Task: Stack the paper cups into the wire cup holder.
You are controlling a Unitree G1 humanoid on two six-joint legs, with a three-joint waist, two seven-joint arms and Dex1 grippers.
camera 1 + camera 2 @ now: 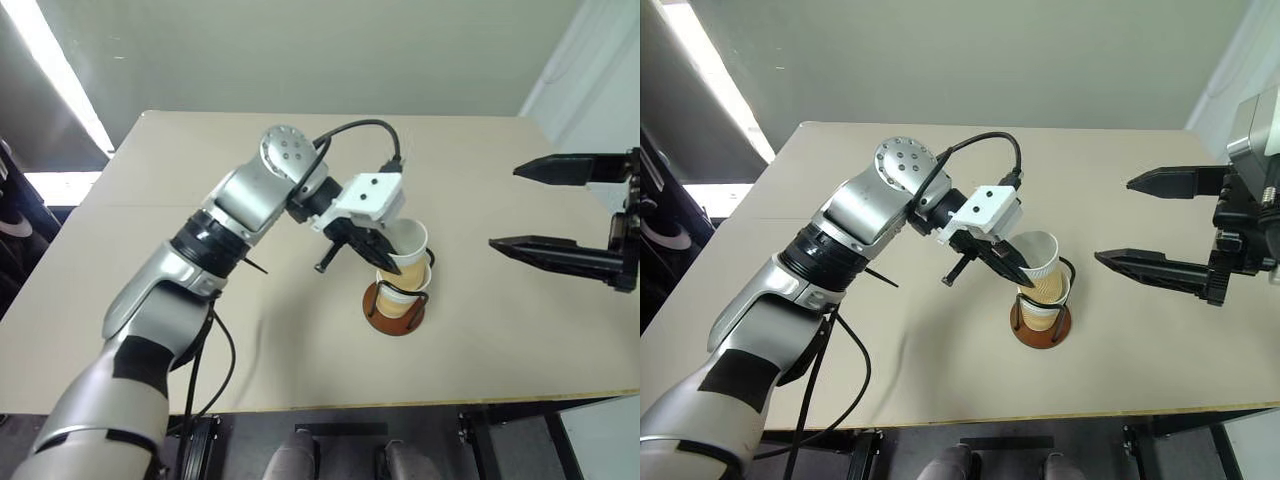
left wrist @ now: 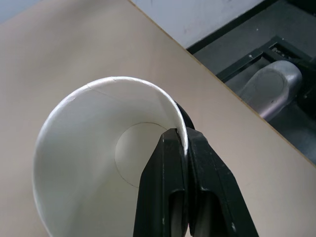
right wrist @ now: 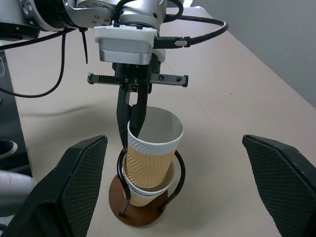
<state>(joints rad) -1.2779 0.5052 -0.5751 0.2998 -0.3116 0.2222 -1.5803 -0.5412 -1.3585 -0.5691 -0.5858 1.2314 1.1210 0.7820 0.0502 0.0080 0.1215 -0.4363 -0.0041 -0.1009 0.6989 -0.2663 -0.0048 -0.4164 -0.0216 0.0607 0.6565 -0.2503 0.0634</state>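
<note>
I am pinching the rim wall of a paper cup (image 3: 152, 143) with my left pincer (image 3: 132, 129), its two black fingers closed tight on the wall, one inside the cup and one outside, as my left wrist view is showing. The cup is tilting slightly and is sitting partway into the cups already nested in the wire cup holder (image 1: 396, 306), which is standing on the tabletop (image 1: 200, 180) near the middle, a little toward four o'clock from the tabletop's centre in my head view. In my right wrist view I am seeing at least one other cup (image 3: 143, 192) beneath the one I am holding, ringed by the black wire loops above the rust-brown disc base; my left eye view is hinting at two rims below, though I cannot tell for certain. My right pincer (image 1: 565, 215) is hanging wide open and empty at about three o'clock from the holder, well apart from it. I am judging the task as nearly finished: no loose cups are lying on the tabletop, and what is left is seating this cup fully into the stack and letting go of its rim.
</note>
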